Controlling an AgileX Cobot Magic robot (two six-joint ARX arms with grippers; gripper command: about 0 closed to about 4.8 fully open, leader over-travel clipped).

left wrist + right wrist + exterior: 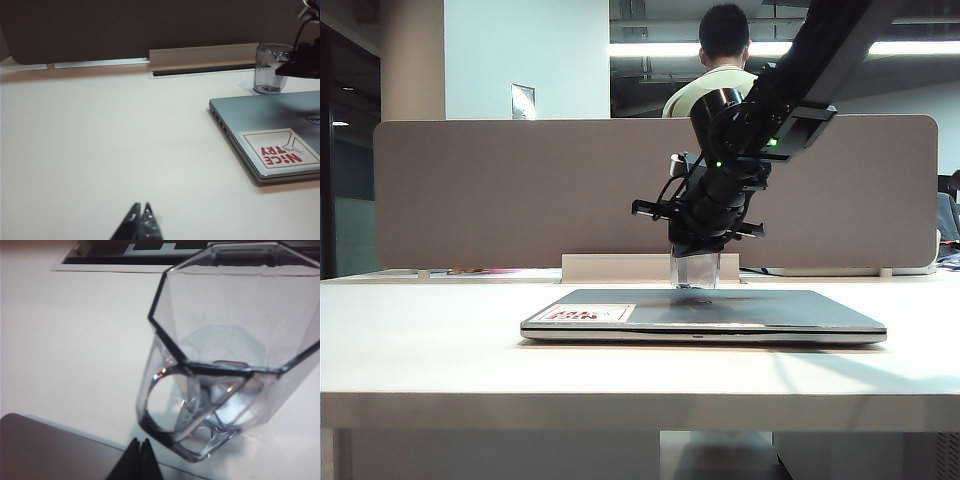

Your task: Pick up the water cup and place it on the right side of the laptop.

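The water cup (694, 271), a clear faceted tumbler, stands upright on the white table just behind the far edge of the laptop (700, 315). The closed silver-grey laptop carries a white sticker with red print (279, 151). My right gripper (139, 441) hangs just above and in front of the cup (220, 365), fingertips pressed together, shut, with nothing between them. In the left wrist view its dark body sits beside the cup's rim (270, 67). My left gripper (141, 206) is shut and empty over bare table, well away from the laptop (270, 115).
A grey partition panel (520, 190) runs along the table's far side, with a low white ledge (610, 267) at its foot right behind the cup. A person (720, 60) sits beyond it. The table's front edge (620, 400) is near the camera.
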